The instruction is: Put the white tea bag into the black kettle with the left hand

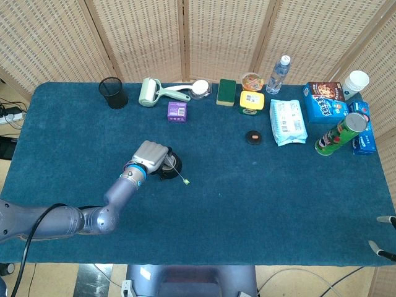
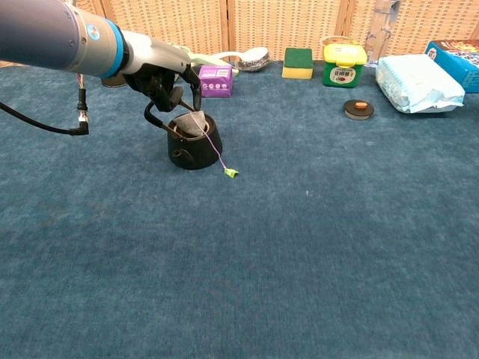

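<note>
Left hand [image 2: 166, 75] just above black kettle [image 2: 193, 146], fingers [image 2: 188, 81] nearly closed and curled downward, holding nothing. White tea bag [image 2: 195, 125] sits in the kettle's mouth; its string runs over the rim to a green tag [image 2: 231, 173] on the blue table [image 2: 299, 247]. Right hand [image 1: 385, 235] barely visible at the table's edge; fingers' state unclear.

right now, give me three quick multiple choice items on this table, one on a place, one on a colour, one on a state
1. Where is the white tea bag?
A. In the mouth of the black kettle
B. Beside the sponge
C. In the pen cup

2. What colour is the tag at the string's end?
A. Red
B. Green
C. White

3. What is the left hand doing?
A. Gripping the kettle's body
B. Pressing the carpet
C. Above the kettle, holding nothing

Key: 1 A, the bag sits in the kettle's opening; 2 B, the tag on the cloth is green; 3 C, the fingers hang clear of the bag.
</note>
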### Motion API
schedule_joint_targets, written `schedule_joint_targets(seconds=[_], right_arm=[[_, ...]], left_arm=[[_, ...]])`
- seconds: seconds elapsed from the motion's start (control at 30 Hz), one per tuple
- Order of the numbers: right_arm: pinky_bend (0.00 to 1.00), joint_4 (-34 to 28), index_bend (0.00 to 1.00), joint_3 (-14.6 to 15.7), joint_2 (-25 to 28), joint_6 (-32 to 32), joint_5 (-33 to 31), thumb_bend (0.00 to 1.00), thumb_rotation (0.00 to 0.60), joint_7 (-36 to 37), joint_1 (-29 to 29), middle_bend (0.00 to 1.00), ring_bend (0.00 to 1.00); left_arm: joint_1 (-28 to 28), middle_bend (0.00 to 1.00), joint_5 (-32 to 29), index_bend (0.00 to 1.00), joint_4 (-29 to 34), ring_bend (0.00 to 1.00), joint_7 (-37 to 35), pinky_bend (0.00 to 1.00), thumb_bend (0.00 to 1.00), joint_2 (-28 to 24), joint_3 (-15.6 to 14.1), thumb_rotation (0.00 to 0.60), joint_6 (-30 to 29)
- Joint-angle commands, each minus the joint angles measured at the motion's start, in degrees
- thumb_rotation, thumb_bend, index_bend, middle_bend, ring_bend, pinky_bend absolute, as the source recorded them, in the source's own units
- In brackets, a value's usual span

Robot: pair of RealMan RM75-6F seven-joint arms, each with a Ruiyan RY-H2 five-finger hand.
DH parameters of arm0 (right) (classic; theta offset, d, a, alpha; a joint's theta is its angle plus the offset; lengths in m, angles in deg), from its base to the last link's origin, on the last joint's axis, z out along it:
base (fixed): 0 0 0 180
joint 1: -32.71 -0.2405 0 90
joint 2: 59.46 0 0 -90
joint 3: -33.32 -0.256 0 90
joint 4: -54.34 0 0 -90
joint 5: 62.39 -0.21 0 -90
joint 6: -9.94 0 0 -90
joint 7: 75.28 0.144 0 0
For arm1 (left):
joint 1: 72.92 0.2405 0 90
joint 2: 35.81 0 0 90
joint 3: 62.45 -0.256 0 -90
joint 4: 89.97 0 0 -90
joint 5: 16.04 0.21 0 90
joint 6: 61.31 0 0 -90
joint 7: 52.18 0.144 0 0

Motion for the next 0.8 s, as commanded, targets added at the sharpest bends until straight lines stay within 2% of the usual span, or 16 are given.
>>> schedule_joint_targets(seconds=[0.03, 0.3, 0.53, 0.63, 0.8], right_arm=[[0.29, 0.03, 0.34, -0.02, 0.01, 0.01, -0.06, 0.24, 0.6, 0.01, 0.06, 0.34, 0.29], [0.29, -0.04, 0.34, -0.07, 0.02, -0.06, 0.07, 0.24, 0.6, -0.01, 0.11, 0.34, 0.29], [0.29, -0.07, 0.34, -0.18, 0.02, -0.21, 0.08, 0.24, 0.6, 0.02, 0.2, 0.34, 0.29], [0.29, -0.08, 0.34, -0.16, 0.0, -0.19, 0.19, 0.24, 0.6, 0.02, 0.16, 0.34, 0.29], [0.29, -0.08, 0.34, -0.19, 0.03, -0.27, 0.18, 0.24, 0.6, 0.09, 0.27, 0.34, 0.29]], left_arm=[[-0.4, 1.0, -1.18, 0.26, -1.23, 1.0, 0.65, 1.0, 0.9, 1.08, -0.45, 0.6, 1.06], [-0.82, 1.0, -2.28, 0.26, -1.44, 1.0, 1.4, 1.0, 0.9, 1.3, -1.3, 0.6, 2.13], [-2.07, 1.0, -3.28, 0.26, 0.72, 1.0, 2.58, 1.0, 0.92, -0.73, -2.31, 0.6, 3.33], [-2.73, 1.0, -4.1, 0.23, 1.33, 1.0, 2.83, 1.0, 0.92, -1.39, -2.65, 0.6, 3.84], [-3.31, 1.0, -4.48, 0.1, 1.98, 1.0, 2.23, 1.0, 0.93, -2.03, -2.74, 0.6, 4.23]])
